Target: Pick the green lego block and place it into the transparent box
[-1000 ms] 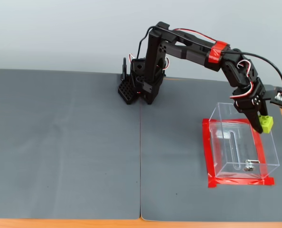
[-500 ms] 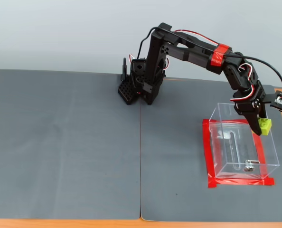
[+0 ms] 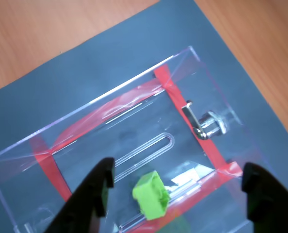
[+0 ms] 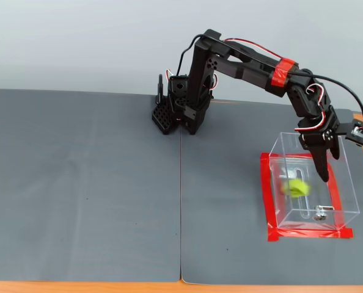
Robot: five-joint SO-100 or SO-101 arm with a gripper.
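Block [image 3: 151, 195] between open pincer [image 3: 178, 189] tips

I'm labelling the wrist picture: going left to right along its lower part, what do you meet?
Left pincer finger → green lego block → metal lock piece → right pincer finger, all over the transparent box.

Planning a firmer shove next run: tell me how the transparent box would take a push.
The transparent box looks thin-walled and nearly empty, so probably light and apt to slide. Red tape edging its base may hold it. Its smooth clear walls look slippery to grip.
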